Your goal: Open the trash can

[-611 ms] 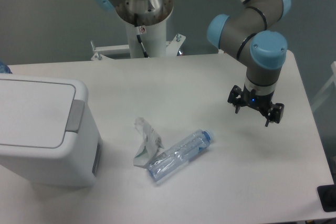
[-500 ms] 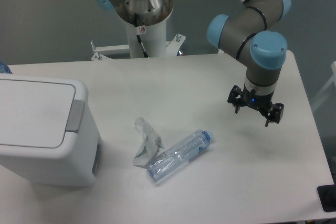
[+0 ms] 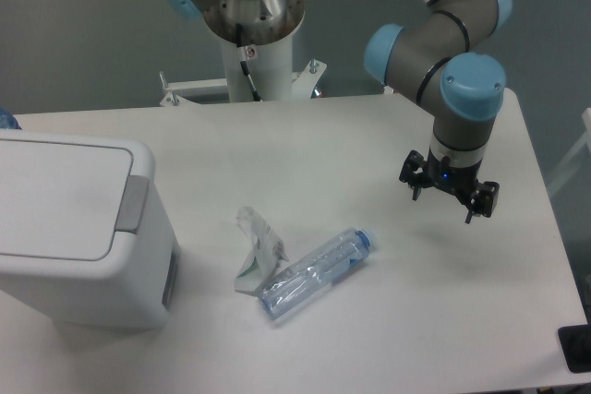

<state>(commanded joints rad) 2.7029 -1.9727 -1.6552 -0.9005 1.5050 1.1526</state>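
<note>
I see the bin (image 3: 78, 228) at the table's (image 3: 369, 136) left edge, lid down. A crumpled wrapper (image 3: 257, 248) and bottle (image 3: 317, 273) lie near the front edge; my gripper (image 3: 449, 198) hangs over the right side, jaws apart, empty.

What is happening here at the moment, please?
A robot arm holds its gripper open above the right side of the table, with nothing in it. The white trash can stands at the left edge, far from the gripper, with its lid down and its grey push tab untouched. Between them lie a clear plastic bottle on its side and a crumpled wrapper.
</note>
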